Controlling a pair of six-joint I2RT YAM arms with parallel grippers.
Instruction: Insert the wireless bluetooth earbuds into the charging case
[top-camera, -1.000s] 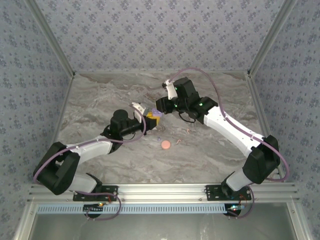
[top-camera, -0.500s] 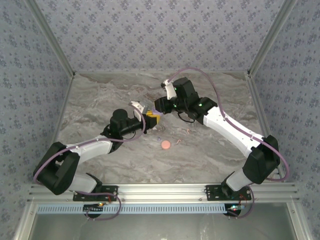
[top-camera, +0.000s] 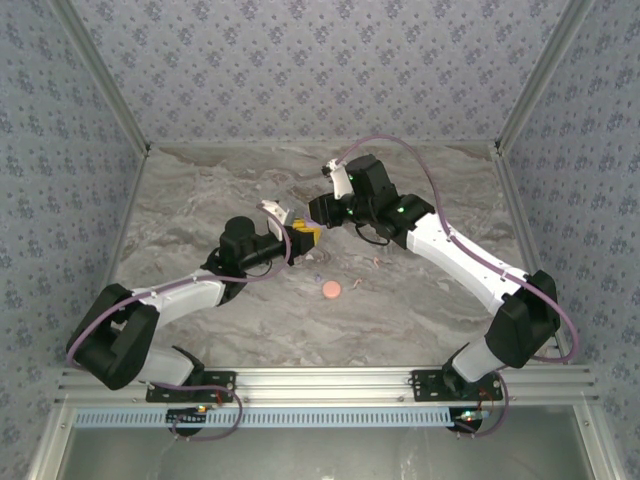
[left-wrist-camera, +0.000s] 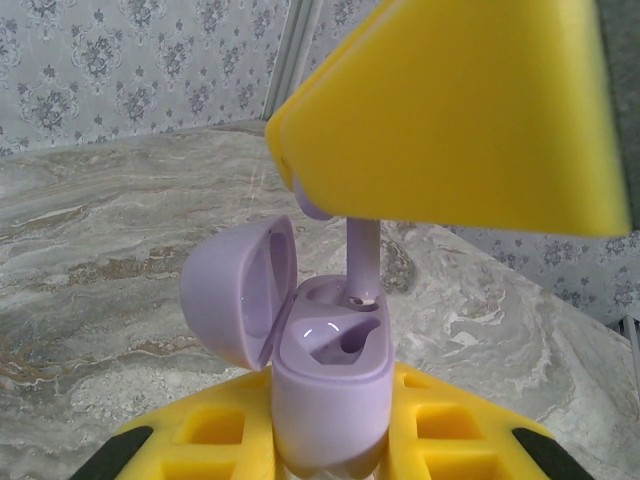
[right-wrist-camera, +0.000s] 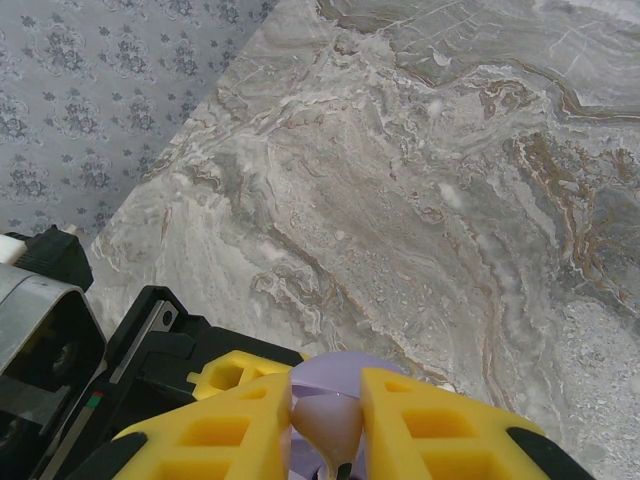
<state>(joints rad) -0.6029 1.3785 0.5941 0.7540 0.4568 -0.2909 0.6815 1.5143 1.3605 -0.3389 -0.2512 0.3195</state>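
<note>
The lavender charging case (left-wrist-camera: 330, 375) stands upright with its lid (left-wrist-camera: 240, 290) swung open to the left, and my left gripper (left-wrist-camera: 330, 450) is shut on its lower body between yellow fingers (left-wrist-camera: 450, 430). My right gripper (right-wrist-camera: 327, 420) is shut on a lavender earbud (right-wrist-camera: 330, 425). That earbud's stem (left-wrist-camera: 362, 255) points down, its tip at the case's far slot; the near slot is vacant. In the top view the left gripper (top-camera: 300, 236) and the right gripper (top-camera: 318, 216) meet above mid-table. A lavender earbud (top-camera: 319, 277) and a pinkish earbud (top-camera: 357, 283) lie on the marble.
A pink round disc (top-camera: 331, 290) lies on the marble table (top-camera: 200, 190) in front of the grippers, with another pinkish speck (top-camera: 375, 262) to its right. Patterned walls enclose the left, back and right sides. The right finger (left-wrist-camera: 450, 110) hangs close above the case.
The right gripper with its earbud has edged slightly left and closer over the case. The left gripper still holds the case in nearly the same place.
</note>
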